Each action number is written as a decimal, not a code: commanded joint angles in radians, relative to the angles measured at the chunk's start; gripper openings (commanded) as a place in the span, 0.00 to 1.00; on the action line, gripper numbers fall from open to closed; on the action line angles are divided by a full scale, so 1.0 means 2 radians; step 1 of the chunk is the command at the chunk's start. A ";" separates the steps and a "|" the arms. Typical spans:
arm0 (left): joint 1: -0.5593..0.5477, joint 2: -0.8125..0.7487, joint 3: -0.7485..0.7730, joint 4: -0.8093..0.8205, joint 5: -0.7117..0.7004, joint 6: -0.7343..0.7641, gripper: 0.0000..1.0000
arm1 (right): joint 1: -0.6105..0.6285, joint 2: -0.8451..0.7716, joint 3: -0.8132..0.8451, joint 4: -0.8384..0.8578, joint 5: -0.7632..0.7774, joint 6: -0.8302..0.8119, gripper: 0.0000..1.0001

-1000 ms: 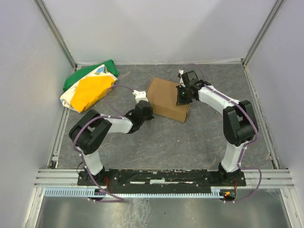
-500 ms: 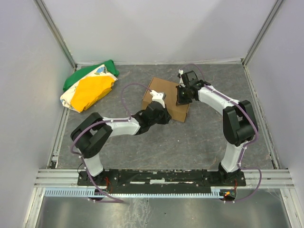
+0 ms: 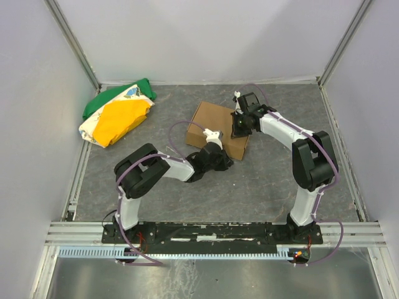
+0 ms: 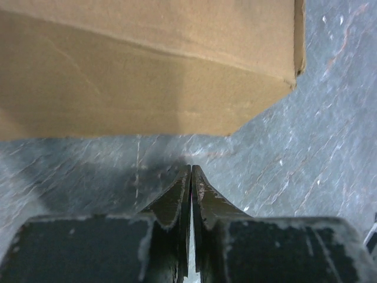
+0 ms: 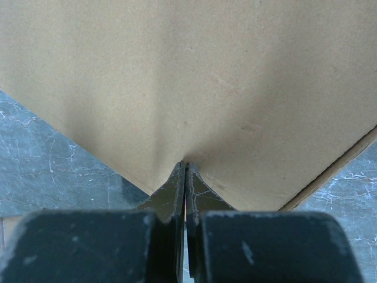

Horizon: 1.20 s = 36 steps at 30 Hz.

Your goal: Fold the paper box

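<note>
Toward the middle-back of the grey stone-patterned surface (image 3: 268,180): paper box (image 3: 215,124), plain brown cardboard, shallow and rectangular, lying flat and turned askew to the walls. Top panel shut and smooth in the right wrist view (image 5: 194,76); near side face and one corner seen in the left wrist view (image 4: 147,65), resting on the surface.

Well apart to the far left, by the back corner: cloth bundle (image 3: 118,112), green, yellow and white, heaped against the left wall. White enclosure walls on three sides. Nothing lying between bundle and box.

Right claw (image 3: 237,132) over the box's right part, fingers pressed together with nothing between them, tips (image 5: 185,168) down on the top panel, seemingly touching it. Right arm raised from its base, elbow high at the right, forearm angled back and inward to the box.

Left claw (image 3: 223,162) at the box's near side close to its near corner, closed to a thin slit and empty (image 4: 191,171), low over the surface, just short of the cardboard face. Left arm folded at the elbow, forearm stretched low to the right, purple cable looping above it.
</note>
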 commanded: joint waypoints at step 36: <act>-0.003 -0.253 -0.112 -0.059 -0.257 0.094 0.56 | 0.017 -0.082 -0.058 0.015 0.018 -0.005 0.35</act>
